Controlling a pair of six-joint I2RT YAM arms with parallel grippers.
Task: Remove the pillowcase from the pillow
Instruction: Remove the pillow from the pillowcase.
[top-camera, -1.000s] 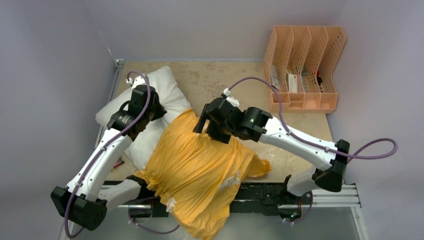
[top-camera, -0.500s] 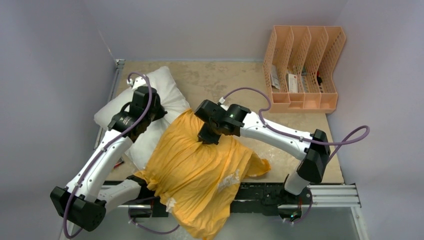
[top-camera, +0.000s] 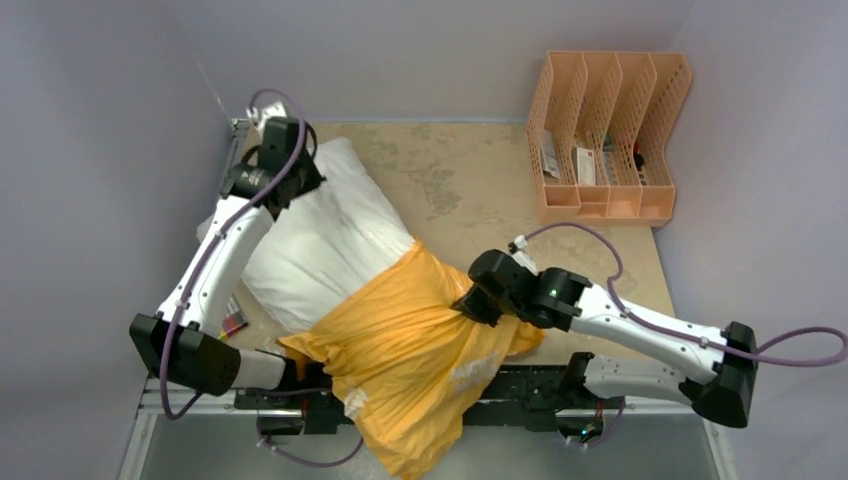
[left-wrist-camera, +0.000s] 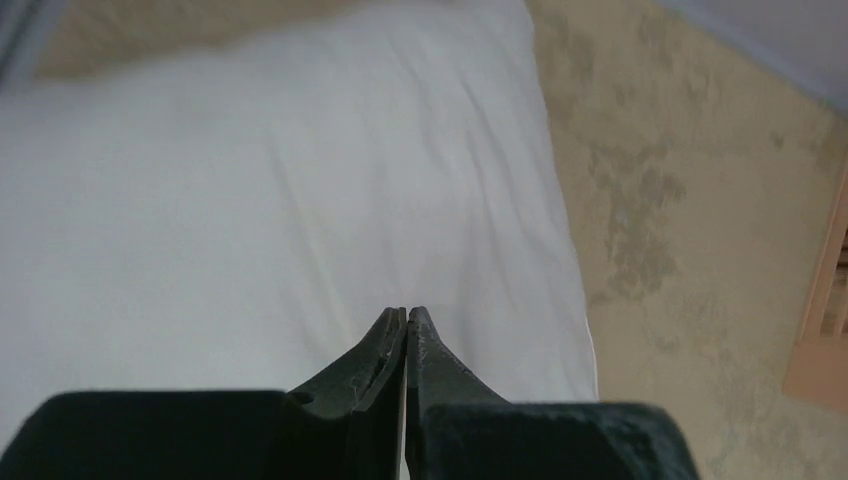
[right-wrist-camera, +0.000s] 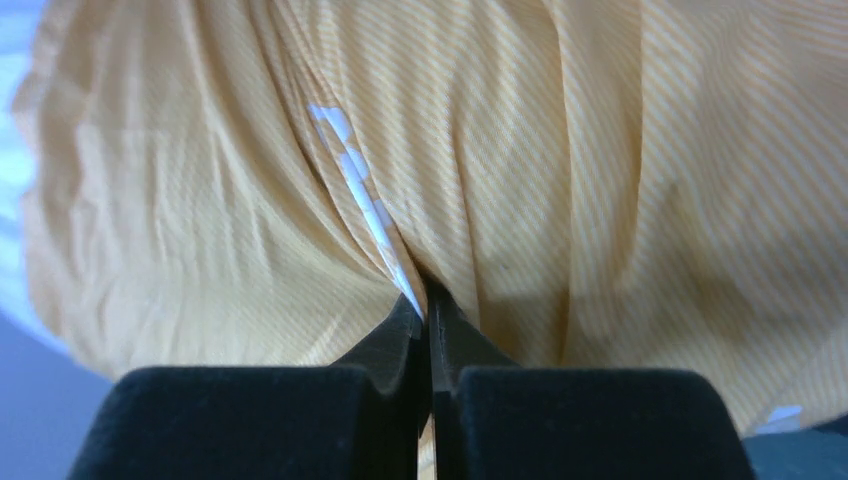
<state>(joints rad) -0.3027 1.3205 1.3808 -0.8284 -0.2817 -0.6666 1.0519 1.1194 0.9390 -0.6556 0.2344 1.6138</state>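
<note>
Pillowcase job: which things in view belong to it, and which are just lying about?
Belongs to the job: pillowcase; pillow; left hand, shut above the pillow; right hand, shut on the pillowcase.
Just lying about: peach desk organiser; small items in its slots.

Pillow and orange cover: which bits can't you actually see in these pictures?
- Near end of the pillow: top view, hidden inside the pillowcase.
- Hanging end of the pillowcase: top view, cut off by the bottom edge.
- Contents of the organiser: top view, too small to identify.
- Small item: top view, mostly under the left arm.
</note>
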